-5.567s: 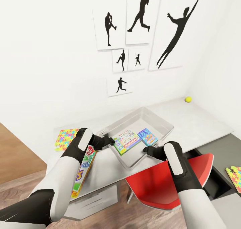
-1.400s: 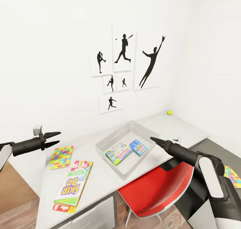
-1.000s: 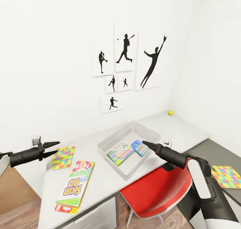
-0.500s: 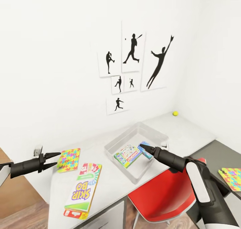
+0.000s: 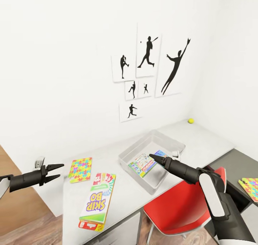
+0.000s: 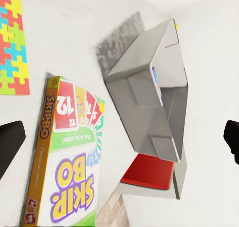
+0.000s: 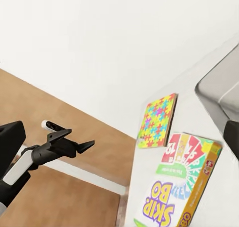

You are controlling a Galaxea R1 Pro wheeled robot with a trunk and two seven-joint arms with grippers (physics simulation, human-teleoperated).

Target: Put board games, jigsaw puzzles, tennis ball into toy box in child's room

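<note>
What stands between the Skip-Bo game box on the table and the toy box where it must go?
Nothing visible. The Skip-Bo box lies flat on the table, and only bare tabletop separates it from the toy box. The puzzle lies off to the side, and the left gripper hovers beyond the table edge.

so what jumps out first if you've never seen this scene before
Probably the big Skip-Bo game box lying flat near the table's front edge, with a bright jigsaw puzzle just behind it. Next, the pale grey toy box mid-table, two game boxes inside, and the black baseball silhouettes on the white wall above. The left claw hovers open beside the table.
</note>
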